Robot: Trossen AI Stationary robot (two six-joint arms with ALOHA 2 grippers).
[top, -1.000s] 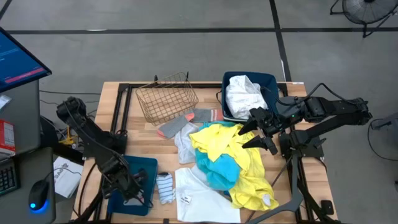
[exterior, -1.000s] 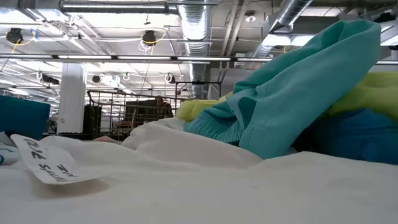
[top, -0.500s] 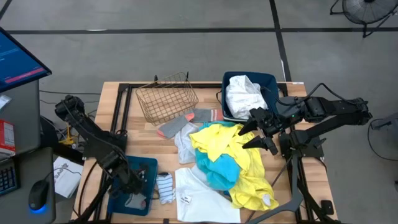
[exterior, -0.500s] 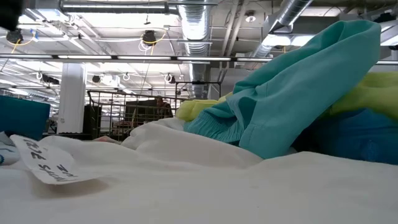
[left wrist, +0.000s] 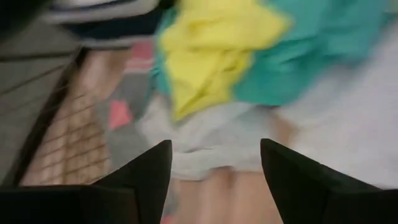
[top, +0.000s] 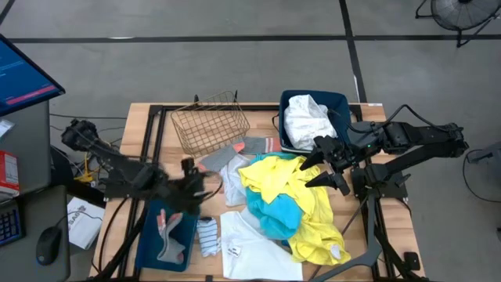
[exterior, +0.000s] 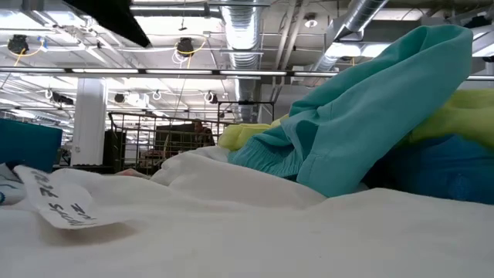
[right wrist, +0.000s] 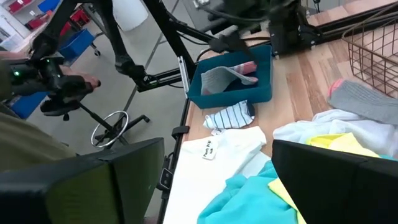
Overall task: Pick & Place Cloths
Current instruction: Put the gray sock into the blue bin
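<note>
- The wooden table (top: 395,227) carries the whole pile, and two dark arms reach in over it, one from each side.
- Two dark blue bins on show: the far bin (top: 342,104) on the right holds one crumpled white cloth (top: 307,117); the near bin (top: 185,210) at the left front holds a grey sock (top: 169,241) with a coral toe, its long axis running front to back along the bin.
- One yellow garment (top: 301,196), the biggest cloth in the heap, sprawls from the table's middle down toward the right front corner, its long axis on that diagonal.
- One teal cloth (top: 274,213) sits bunched partly under the yellow one, near the centre front; from the low view it rises as a tall fold (exterior: 370,108).
- One flat white garment (top: 258,247) lies at the front edge with a paper tag (top: 233,251) on it, partly under the teal and yellow.
- One pale grey-white cloth (top: 232,178) lies crumpled between the basket and the yellow heap.
- One copper wire basket (top: 210,123) stands at the back, left of the far bin.
- Just in front of the basket: one grey sock with a coral toe (top: 213,161) and one grey sock with a coral cuff (top: 261,146), side by side.
- One striped sock (top: 207,235) lies just right of the near bin, pointing front to back.
- The left gripper (top: 194,178) is blurred, above the table between the near bin and the basket; its fingers (left wrist: 142,177) stand apart, holding nothing.
- The right gripper (top: 319,166) hangs over the yellow garment's upper edge beside the far bin, fingers spread wide and empty.
</note>
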